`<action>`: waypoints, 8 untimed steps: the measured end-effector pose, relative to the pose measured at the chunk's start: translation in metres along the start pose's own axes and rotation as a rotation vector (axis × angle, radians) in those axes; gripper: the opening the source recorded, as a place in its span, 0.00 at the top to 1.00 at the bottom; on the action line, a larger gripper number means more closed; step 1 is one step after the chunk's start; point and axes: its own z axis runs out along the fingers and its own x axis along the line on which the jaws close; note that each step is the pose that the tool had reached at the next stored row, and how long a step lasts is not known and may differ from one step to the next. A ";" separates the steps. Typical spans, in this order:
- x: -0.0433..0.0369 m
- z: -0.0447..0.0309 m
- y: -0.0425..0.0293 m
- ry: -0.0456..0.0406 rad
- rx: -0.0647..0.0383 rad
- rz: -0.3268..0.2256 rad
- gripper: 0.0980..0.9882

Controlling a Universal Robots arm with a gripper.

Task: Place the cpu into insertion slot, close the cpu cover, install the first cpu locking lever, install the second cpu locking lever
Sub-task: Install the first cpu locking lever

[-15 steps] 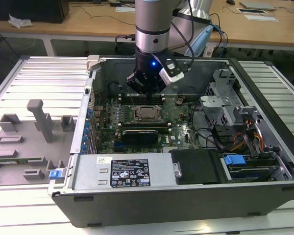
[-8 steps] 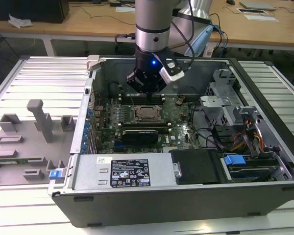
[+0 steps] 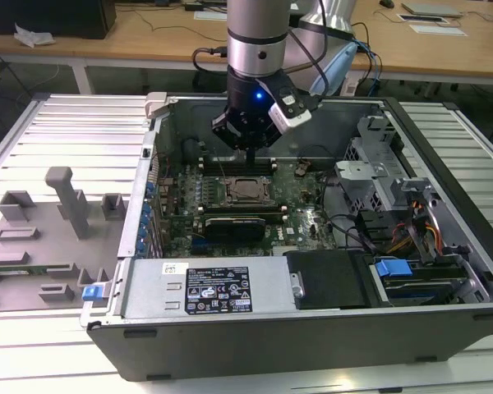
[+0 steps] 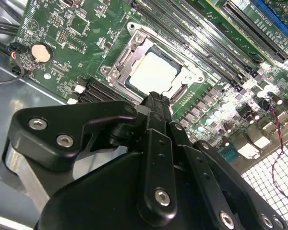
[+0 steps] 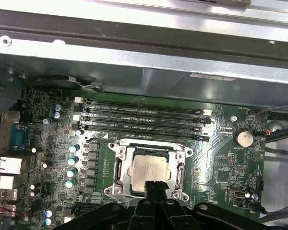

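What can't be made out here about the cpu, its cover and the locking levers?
1. In both wrist views, the pincer hides the nearest edge of the cpu cover, so whether it touches anything there is unclear.
2. Locking levers: too thin to trace against the metal rim in any view, so I cannot tell whether they are latched.
3. In the exterior view, the cpu is too small for fine detail.

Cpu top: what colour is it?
Dull silver; the small flat square cpu shows best in the first wrist view.

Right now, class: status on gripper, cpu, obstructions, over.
Gripper shut, just above cpu cover edge. Cpu seated in insertion slot, cover down. Nothing blocking.
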 end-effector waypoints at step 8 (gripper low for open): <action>0.0181 -0.0005 0.0030 -0.0014 0.000 0.000 0.99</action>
